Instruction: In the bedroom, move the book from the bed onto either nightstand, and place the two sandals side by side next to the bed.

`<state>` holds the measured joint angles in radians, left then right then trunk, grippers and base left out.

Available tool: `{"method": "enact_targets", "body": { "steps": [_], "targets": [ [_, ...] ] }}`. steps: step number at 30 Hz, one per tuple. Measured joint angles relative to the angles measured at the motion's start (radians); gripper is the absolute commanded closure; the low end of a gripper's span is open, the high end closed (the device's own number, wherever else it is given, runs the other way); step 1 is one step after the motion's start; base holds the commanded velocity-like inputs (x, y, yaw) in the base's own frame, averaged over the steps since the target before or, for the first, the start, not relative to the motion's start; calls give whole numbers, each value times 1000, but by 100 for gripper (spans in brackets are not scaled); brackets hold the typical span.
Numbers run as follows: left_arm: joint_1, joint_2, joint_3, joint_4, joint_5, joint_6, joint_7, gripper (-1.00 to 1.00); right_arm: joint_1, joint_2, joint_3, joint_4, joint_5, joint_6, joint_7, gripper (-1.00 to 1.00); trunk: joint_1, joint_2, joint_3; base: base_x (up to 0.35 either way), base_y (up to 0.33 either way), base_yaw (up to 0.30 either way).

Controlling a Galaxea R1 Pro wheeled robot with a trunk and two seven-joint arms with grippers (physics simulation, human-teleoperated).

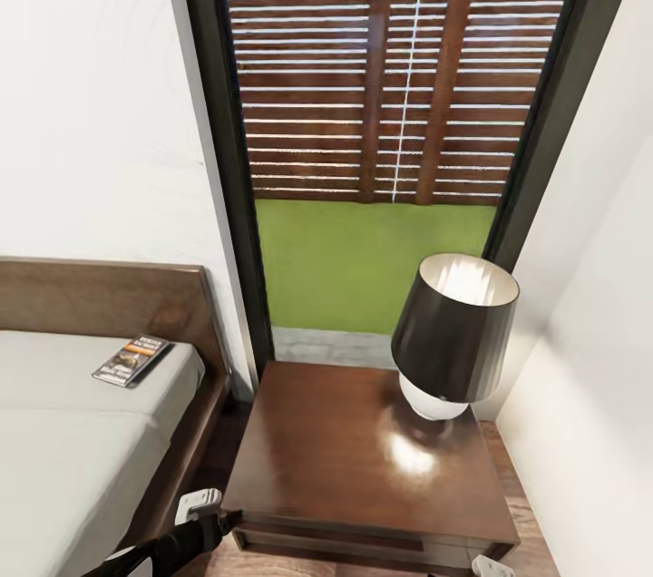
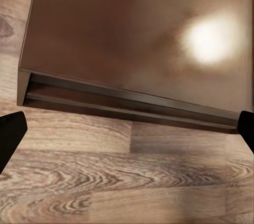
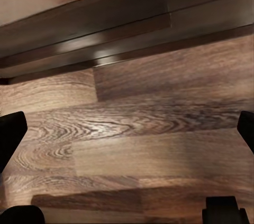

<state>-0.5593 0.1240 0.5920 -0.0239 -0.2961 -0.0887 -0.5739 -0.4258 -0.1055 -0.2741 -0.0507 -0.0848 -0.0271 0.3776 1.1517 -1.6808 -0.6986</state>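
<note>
The book point(image 1: 132, 359), a thin dark paperback with an orange band, lies on the bed point(image 1: 73, 441) near the headboard corner. The nightstand point(image 1: 326, 477) stands right of the bed, below the window. My left gripper point(image 2: 127, 134) hangs open over the wood floor just in front of the nightstand point(image 2: 132, 34), with nothing between its fingertips point(image 2: 10, 134). My right gripper point(image 3: 127, 134) is open too, above the floor before the nightstand's drawer front point(image 3: 127, 28). My left arm point(image 1: 177, 545) shows at the nightstand's near left corner. The sandals are out of view.
A lamp point(image 1: 453, 332) with a dark shade and white base occupies the nightstand's far right part. A white wall point(image 1: 589, 432) closes in on the right. A narrow floor gap point(image 1: 213, 459) separates bed and nightstand. The tall window point(image 1: 381, 151) is behind.
</note>
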Motion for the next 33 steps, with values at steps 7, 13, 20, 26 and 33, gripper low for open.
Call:
{"method": "enact_targets", "body": {
  "steps": [7, 13, 20, 26, 33],
  "targets": [
    [0, 0, 0, 0, 0, 0, 0, -100, 0, 0, 0, 0, 0, 0, 0, -100, -27, 49, 22, 0, 0, 0],
    [0, 0, 0, 0, 0, 0, 0, -100, 0, 0, 0, 0, 0, 0, 0, -100, -50, 91, 41, 0, 0, 0],
    [0, 0, 0, 0, 0, 0, 0, -100, 0, 0, 0, 0, 0, 0, 0, -100, -77, 140, 63, 0, 0, 0],
    [0, 0, 0, 0, 0, 0, 0, -100, 0, 0, 0, 0, 0, 0, 0, -100, -100, 182, 81, 0, 0, 0],
    [0, 0, 0, 0, 1, 0, 0, -100, 0, 0, 0, 0, 0, 0, 0, -100, -127, 231, 103, 0, 0, 0]
  ]
}}
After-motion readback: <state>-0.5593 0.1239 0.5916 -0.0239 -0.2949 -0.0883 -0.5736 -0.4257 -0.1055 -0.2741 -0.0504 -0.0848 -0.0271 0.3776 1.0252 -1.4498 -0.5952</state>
